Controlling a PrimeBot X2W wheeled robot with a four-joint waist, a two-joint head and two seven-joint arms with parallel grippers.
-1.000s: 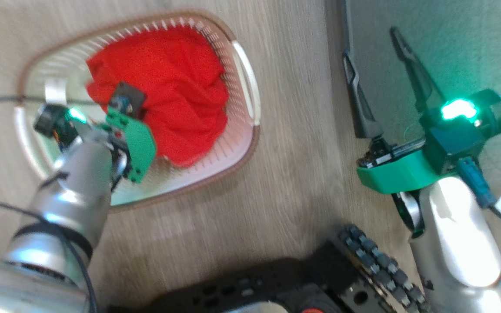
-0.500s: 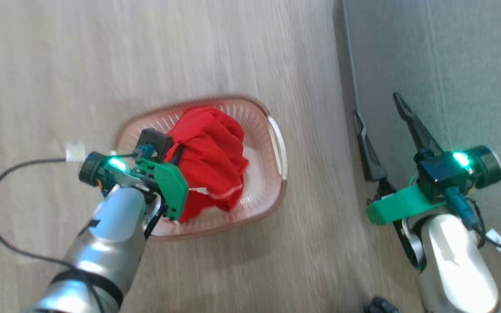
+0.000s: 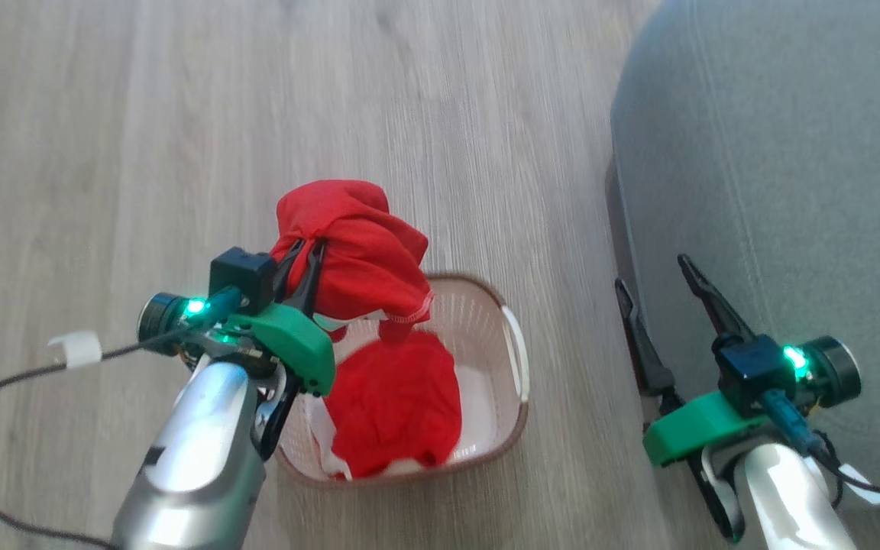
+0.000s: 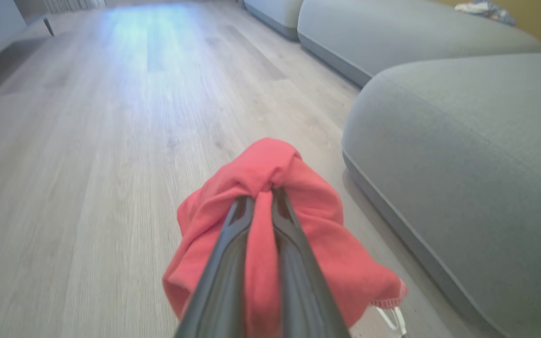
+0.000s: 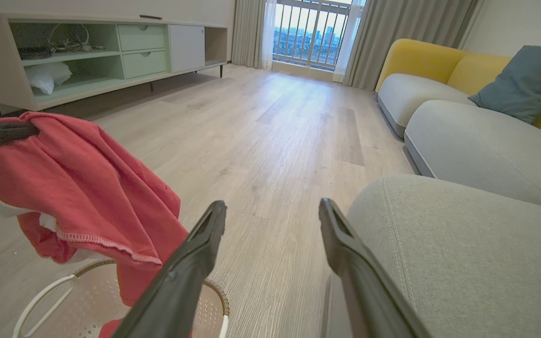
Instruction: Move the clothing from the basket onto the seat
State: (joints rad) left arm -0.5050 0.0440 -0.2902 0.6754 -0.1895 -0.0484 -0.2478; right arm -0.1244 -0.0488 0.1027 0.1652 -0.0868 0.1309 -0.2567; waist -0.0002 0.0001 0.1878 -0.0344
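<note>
One basket (image 3: pixel 487 321), two garments (image 3: pixel 348 252), one in left tool (image 3: pixel 306 256).

Daylight came through a curtained balcony window (image 5: pixel 315 35) onto pale wood-plank floor (image 5: pixel 270 126); a low green-drawered cabinet (image 5: pixel 143 51) faced a yellow-backed sofa (image 5: pixel 416 58).

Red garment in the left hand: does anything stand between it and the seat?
Nothing visible blocks it. Bare floor separates the red garment, pinched by the left hand, from the seat. The open right hand sits at the seat's near edge, beside the path.
</note>
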